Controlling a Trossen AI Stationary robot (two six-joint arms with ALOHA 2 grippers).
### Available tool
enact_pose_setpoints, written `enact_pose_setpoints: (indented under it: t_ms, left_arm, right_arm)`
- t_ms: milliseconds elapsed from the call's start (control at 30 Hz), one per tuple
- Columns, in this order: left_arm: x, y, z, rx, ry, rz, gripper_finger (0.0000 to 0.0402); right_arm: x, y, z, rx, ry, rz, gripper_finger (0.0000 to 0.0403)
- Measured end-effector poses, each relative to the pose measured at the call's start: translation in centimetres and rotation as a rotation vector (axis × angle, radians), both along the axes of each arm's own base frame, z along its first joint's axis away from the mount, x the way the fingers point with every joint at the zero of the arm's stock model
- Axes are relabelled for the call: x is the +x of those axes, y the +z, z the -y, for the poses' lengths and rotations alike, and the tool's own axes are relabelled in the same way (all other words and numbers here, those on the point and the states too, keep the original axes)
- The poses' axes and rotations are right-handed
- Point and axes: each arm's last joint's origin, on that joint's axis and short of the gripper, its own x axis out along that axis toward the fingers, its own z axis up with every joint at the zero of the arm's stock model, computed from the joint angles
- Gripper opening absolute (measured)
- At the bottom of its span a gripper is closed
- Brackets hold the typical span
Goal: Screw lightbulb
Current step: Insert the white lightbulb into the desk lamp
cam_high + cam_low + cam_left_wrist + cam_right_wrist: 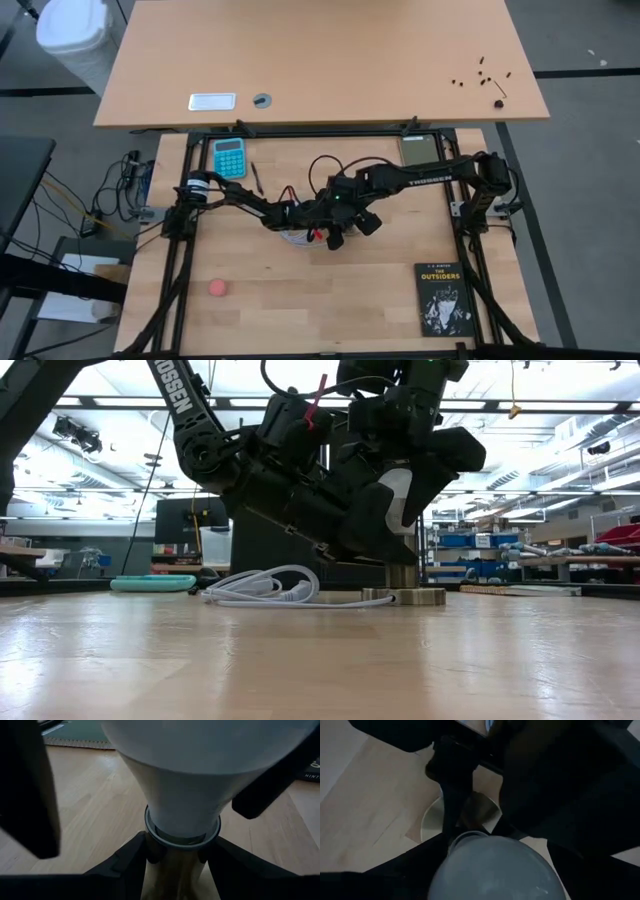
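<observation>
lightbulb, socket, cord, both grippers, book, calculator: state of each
lightbulb: upright, base in the socket
socket: flat on table
cord: coiled beside socket
left gripper: shut on socket neck
right gripper: around the lightbulb
book: closed
calculator: lying flat

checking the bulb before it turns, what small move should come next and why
Probably close the right gripper on the lightbulb and begin twisting: the bulb stands upright in the socket, the left gripper clamps the socket neck, and the right jaws flank the bulb.
</observation>
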Motion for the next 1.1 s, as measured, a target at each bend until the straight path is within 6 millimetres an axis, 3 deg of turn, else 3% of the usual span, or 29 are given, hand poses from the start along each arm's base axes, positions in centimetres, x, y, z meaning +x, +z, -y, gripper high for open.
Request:
enact_pose_setpoints:
  t_ms: [333, 933, 1100]
  left_arm:
    - [0.00, 0.00, 0.00, 0.000, 0.000, 0.000, 0.0193]
    - [0.01, 0.02, -0.01, 0.001, 0.004, 0.002, 0.0193]
    - [0.01, 0.04, -0.02, 0.002, 0.006, 0.002, 0.0193]
  right_arm:
    - [-0.06, 0.00, 0.54, 0.035, -0.006, 0.000, 0.0308]
    - [-0.28, -0.76, 0.89, 0.055, -0.143, -0.060, 0.0305]
    - [-0.28, -0.76, 0.84, 0.085, -0.162, -0.059, 0.0276]
